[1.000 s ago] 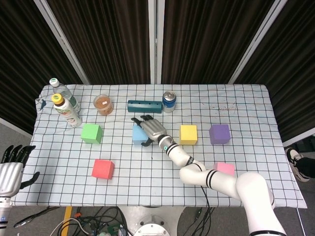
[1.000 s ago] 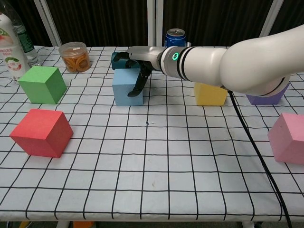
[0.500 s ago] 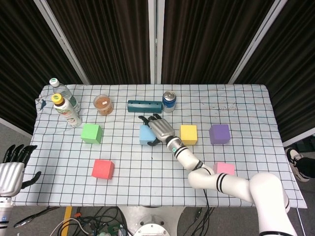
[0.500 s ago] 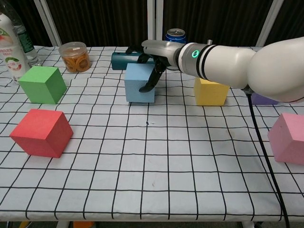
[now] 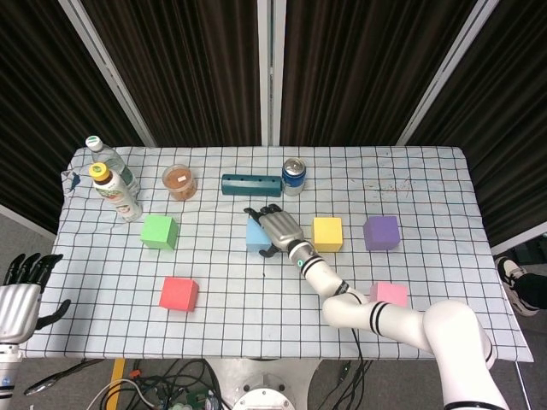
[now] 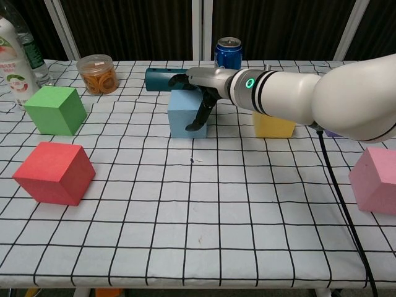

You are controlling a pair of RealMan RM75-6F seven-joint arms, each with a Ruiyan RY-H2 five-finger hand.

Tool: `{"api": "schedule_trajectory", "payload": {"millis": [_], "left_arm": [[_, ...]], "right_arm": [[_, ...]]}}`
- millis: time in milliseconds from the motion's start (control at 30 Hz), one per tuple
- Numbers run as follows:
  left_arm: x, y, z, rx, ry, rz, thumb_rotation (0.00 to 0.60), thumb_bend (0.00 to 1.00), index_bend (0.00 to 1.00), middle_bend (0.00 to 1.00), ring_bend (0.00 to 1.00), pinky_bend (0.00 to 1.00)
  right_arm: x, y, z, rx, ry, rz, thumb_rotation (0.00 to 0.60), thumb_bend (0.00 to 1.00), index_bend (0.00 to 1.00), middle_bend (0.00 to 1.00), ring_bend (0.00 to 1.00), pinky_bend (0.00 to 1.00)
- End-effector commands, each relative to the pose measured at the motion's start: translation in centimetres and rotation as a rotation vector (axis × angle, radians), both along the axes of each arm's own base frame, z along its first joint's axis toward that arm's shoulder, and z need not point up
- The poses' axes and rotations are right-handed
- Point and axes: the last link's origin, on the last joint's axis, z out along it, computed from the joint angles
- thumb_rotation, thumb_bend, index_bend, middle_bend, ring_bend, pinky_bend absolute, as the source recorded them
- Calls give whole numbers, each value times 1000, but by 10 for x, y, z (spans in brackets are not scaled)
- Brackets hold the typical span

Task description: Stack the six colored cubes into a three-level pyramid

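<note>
1. Cubes lie spread on a table (image 5: 410, 171) covered by a white cloth with a black grid, none stacked. In the head view the blue cube (image 5: 255, 234) sits near the middle, with the right hand (image 5: 280, 229) laid over its right side, fingers open around it.
2. Just right of that hand stands the yellow cube (image 5: 326, 233), then the purple cube (image 5: 381, 232); the pink cube (image 5: 392, 294) lies nearer, beside the right arm.
3. On the left are the green cube (image 5: 159, 231) and, nearer, the red cube (image 5: 179, 294).
4. Along the far edge stand two bottles (image 5: 114, 190), a jar (image 5: 179, 181), a teal block (image 5: 251, 184) and a can (image 5: 293, 176).
5. Off the table's near left corner the left hand (image 5: 19, 295) hangs with fingers apart, holding nothing.
6. Dark curtains with pale frame bars back the table; cables lie on the floor below.
7. In the chest view the right hand (image 6: 199, 93) is open around the blue cube (image 6: 183, 115), fingers draped over its top and down its front right face.
8. The cube rests on the cloth, left of the yellow cube (image 6: 272, 126).
</note>
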Motion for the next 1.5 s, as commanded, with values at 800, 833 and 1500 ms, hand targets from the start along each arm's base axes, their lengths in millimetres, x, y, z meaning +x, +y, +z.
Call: {"api": "schedule_trajectory", "payload": {"millis": [800,833,1500], "left_arm": [[16,7,-2,-13,15,-45,600,211,143,144,80,49],[16,7,-2,-14,16,-45,600,211,143,144,80,49],[17,5,-1,-14,20,-28,600,212,143,144,80,49]], "right_arm": [[-104,22,124,-112,44,-101,600,46,0,148,0,0],[-106,21,124,-115,43,-103,600,46,0,151,0,0],[-123,11,96,-147,27,-99,600,121,13,368,15,0]]}}
